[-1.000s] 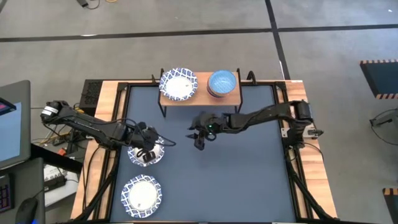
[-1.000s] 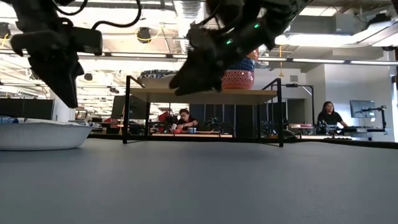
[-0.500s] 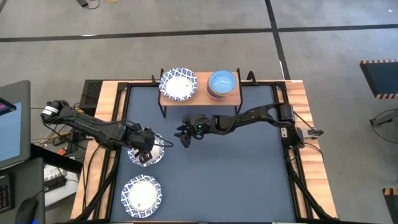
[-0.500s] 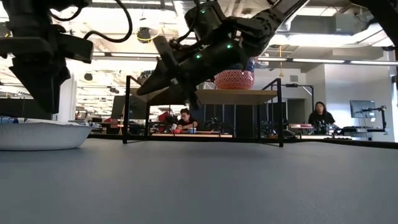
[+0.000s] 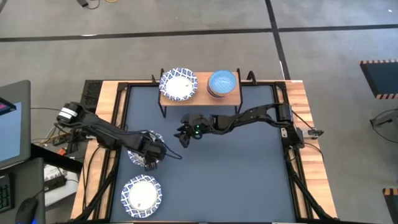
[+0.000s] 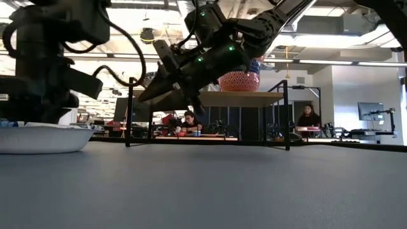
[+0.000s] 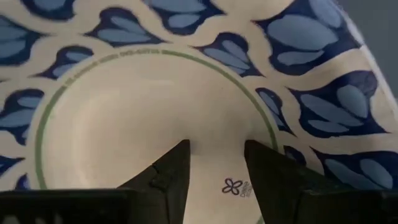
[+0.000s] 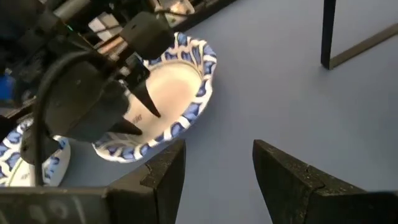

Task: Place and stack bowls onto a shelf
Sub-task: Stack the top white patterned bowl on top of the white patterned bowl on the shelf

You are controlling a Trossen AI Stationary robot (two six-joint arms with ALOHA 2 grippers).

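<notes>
A wide white bowl with a blue patterned rim rests by its base on the dark table, left of centre. My left gripper is open and points down into its hollow. My right gripper is open, in the air near the table's middle, facing that bowl. The shelf at the far edge carries a white bowl and a stack of small bowls, light blue on top, red at the bottom. A second white bowl lies near the near-left corner. My left gripper's two fingertips stand apart just over the white inner floor of the bowl, coming from above. Whether they touch the bowl, I cannot tell.
The shelf's black legs stand behind my right gripper. The table's middle and right half are bare dark surface. Wooden rails and black frame bars run along the table's sides. People sit in the room beyond.
My left gripper has come down from above the bowl into its hollow and shifted slightly toward the near edge. My right gripper has swung toward the table's left, from the middle toward that bowl, and tipped closer to level, then held still.
</notes>
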